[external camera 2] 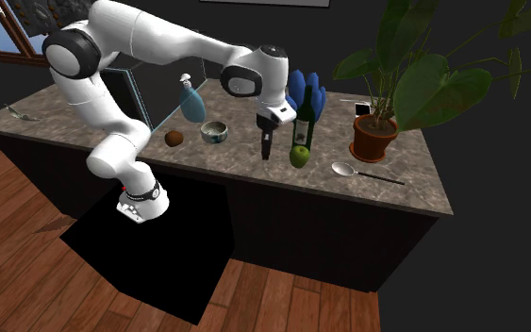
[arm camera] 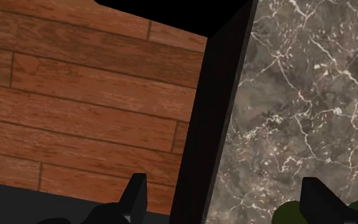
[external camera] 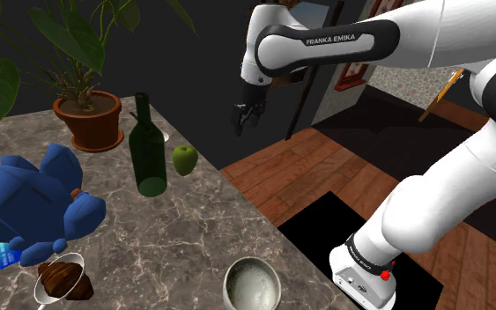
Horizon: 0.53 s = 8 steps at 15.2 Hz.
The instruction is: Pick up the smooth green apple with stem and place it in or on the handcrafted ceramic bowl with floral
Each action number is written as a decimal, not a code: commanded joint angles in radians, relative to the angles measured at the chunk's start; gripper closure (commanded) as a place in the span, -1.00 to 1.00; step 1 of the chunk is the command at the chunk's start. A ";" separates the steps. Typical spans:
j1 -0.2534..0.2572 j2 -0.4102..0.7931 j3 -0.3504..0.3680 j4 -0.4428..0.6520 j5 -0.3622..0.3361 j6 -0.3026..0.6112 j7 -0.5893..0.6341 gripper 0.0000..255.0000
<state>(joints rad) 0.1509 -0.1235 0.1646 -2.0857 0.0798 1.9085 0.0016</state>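
Green apple [external camera: 184, 159]: on the marble counter [external camera: 193, 229], near its front edge, just beside the dark green wine bottle [external camera: 147, 150]. Stem too small to make out.

Bowl [external camera: 253, 284]: on the same counter, well apart from the apple. The shoulder view cuts off its lower part and shows a pale inside. The second exterior view shows the whole bowl [external camera 2: 214, 132], with a teal pattern outside.

My gripper [external camera: 244, 123]: in the air, pointing down, holding nothing. The second exterior view puts my gripper [external camera 2: 266, 151] near the apple [external camera 2: 299, 157], on the bowl's side of it.

Wrist view: my fingers [arm camera: 136, 191] are spread wide with nothing between them. The counter's black edge runs up through the gap, with wooden floor [arm camera: 75, 95] on one side and marble [arm camera: 298, 95] on the other. A dark green shape [arm camera: 285, 213] by one fingertip is cut off; I cannot tell whether it is apple or bottle.

Second exterior view adds:
- a spoon [external camera 2: 348, 171] between the apple and the potted plant [external camera 2: 373, 137];
- a pale blue flask [external camera 2: 190, 102] behind the bowl;
- a brown lump [external camera 2: 174, 139] beside the bowl.

Shoulder view adds: a blue faceted object [external camera: 34, 198], mostly hidden behind the bottle in the other exterior view.
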 commanded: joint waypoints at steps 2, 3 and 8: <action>0.021 0.107 0.027 0.077 -0.008 0.013 0.022 -1.00; 0.029 0.144 0.034 0.106 -0.013 0.015 0.029 -1.00; 0.072 0.331 0.067 0.267 -0.043 0.010 0.064 -1.00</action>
<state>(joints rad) 0.2134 0.1618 0.2253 -1.8634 0.0446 1.9250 0.0583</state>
